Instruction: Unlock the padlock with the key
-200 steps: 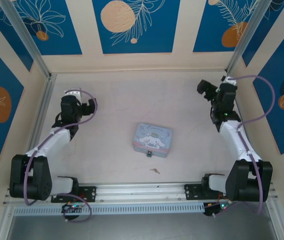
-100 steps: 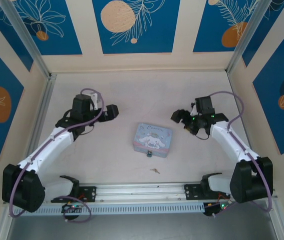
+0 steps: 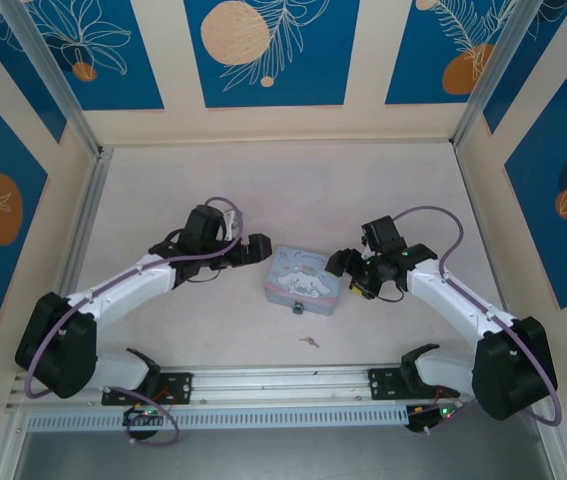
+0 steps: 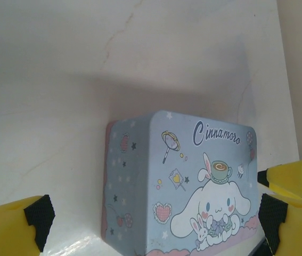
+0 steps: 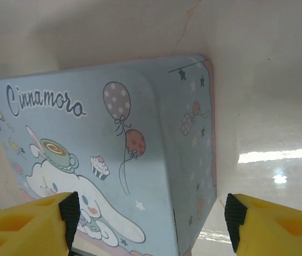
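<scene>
The tiny dark padlock hangs at the front edge of a light-blue cartoon tin in the middle of the table. Closer to me, the small golden key lies flat on the table by itself. My left gripper is open and hovers just off the tin's left end; its wrist view looks over the tin between my left gripper's wide fingers. My right gripper is open at the tin's right end, and the tin corner sits between my right gripper's yellow fingers, untouched as far as I can see.
An aluminium rail with both arm bases runs along the near edge. Blue-and-cream walls and slanted metal posts close in the table on three sides.
Both arms swung in from the outer sides of the table to either end of the tin. The right jaws narrowed a little. Tin, padlock and key have not moved.
</scene>
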`<state>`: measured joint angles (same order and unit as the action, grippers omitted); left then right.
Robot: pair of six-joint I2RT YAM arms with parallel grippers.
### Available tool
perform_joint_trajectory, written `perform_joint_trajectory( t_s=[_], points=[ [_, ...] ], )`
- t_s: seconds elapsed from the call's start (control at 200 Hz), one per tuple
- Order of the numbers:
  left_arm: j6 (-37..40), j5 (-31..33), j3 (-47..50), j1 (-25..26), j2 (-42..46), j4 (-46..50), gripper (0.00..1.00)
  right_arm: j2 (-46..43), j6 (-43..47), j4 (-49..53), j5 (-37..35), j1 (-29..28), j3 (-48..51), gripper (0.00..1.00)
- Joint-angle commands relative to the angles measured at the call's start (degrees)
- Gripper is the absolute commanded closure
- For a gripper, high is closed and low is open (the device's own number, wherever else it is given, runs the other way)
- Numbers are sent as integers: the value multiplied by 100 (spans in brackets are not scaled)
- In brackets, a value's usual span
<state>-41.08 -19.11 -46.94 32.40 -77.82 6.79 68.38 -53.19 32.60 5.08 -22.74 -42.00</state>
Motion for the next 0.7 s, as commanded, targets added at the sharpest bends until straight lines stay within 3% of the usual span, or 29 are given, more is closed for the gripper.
perform_joint_trajectory(
  t_s=[0.0,0.375,0.695],
  points=[
    [-248,-345,53,107,-348,-498,0,252,-183,-152,-13,-140,-190,28],
    [-674,-865,-246,157,-1419,-1349,0,1393,-197,-600,210,-283,-957,56],
    [-522,-764,-1091,54,-2210,-1294,0,2400,-159,-729,177,-214,-1903,58]
  ],
)
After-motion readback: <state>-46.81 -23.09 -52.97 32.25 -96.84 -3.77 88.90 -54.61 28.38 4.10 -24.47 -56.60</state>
